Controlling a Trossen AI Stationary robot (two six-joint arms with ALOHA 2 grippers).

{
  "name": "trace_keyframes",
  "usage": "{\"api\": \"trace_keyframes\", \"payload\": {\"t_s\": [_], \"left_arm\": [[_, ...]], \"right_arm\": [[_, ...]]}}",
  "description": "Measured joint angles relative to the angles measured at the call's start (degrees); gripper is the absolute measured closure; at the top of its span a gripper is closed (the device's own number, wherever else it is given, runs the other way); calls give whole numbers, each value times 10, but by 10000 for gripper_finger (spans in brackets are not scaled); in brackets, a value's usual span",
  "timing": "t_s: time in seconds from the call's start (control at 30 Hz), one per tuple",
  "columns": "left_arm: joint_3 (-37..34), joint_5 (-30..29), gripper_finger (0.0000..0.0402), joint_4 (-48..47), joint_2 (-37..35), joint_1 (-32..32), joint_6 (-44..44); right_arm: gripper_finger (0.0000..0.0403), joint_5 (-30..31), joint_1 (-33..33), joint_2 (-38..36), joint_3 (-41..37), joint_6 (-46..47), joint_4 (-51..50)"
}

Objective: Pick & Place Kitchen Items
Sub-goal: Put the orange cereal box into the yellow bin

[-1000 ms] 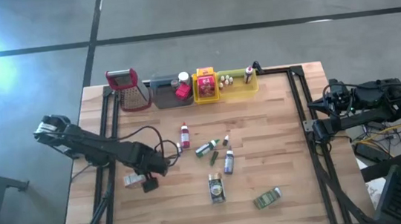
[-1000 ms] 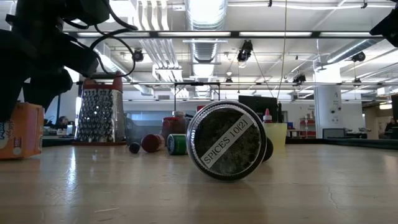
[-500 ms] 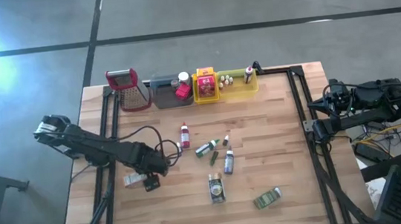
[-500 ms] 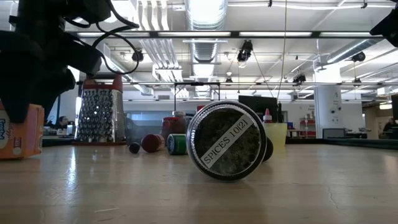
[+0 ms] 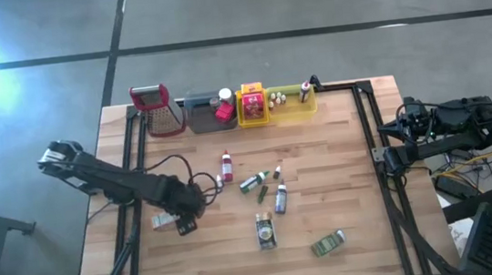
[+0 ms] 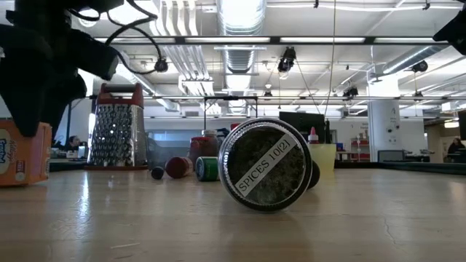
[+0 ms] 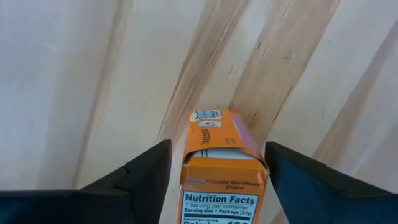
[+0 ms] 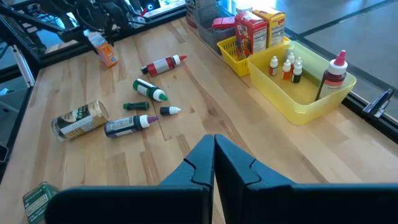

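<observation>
An orange packet (image 7: 221, 168) lies flat on the wooden table near its left side (image 5: 165, 221). My left gripper (image 7: 219, 171) hangs over it, open, one finger on each long side of it. In the low view the packet (image 6: 25, 154) rests on the table under the dark gripper. Loose on the middle of the table lie a red-capped bottle (image 5: 226, 167), small green bottles (image 5: 252, 182), a dark bottle (image 5: 280, 198), a spice jar (image 5: 265, 232) and a green tin (image 5: 329, 243). My right gripper (image 8: 214, 146) is shut and waits at the table's right edge (image 5: 407, 125). My left gripper comes from above, pointing down, with its fingers (image 7: 146, 174) along the two long sides of the orange packet, which lies on the table. On one side a gap shows; whether the other finger (image 7: 292, 174) touches the packet's edge (image 7: 261, 163), I cannot tell.
At the far edge stand a red-topped grater (image 5: 156, 108), a grey tray (image 5: 207, 112), a yellow tray (image 5: 254, 106) with red packets, and a yellow-green tray (image 5: 292, 99) with tiny bottles. A black rail frame (image 5: 370, 143) runs along the table's sides. Bare wood lies at the near left.
My left gripper has stayed over the orange packet and has tipped slightly, its wrist rising a little in the low view. The packet has kept its place on the table. The right arm has not moved.
</observation>
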Motion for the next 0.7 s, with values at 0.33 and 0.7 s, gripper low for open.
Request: {"api": "trace_keyframes", "payload": {"t_s": [0.33, 0.7], "left_arm": [[0, -59, 170, 9, -53, -3, -12], [0, -194, 201, 107, -132, -4, 43]], "right_arm": [[394, 0, 0, 0, 0, 0, 0], [394, 0, 0, 0, 0, 0, 0]]}}
